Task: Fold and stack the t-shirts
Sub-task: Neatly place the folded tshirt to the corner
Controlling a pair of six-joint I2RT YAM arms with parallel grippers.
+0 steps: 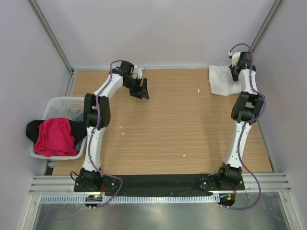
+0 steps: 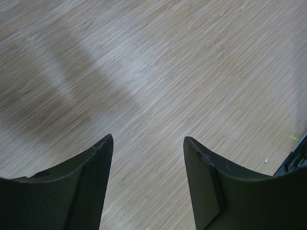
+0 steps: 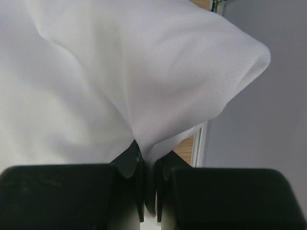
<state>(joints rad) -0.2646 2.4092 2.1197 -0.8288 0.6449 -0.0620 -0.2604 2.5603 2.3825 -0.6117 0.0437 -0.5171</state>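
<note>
The soft, light white cloth t-shirt [image 1: 220, 81] lay far right on the wooden desk [image 1: 168, 124], a limp fold pinched between the right fingers [image 3: 127, 160], probably best handled by its corners; the left fingers [image 2: 93, 167] stood apart.

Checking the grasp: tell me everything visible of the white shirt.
The white shirt is thin, plain cloth, no print, softly creased. It lies bunched in a rough rectangle at the table's far right corner. The right gripper is shut on a pinched fold, which tents outward from the fingertips.
</note>
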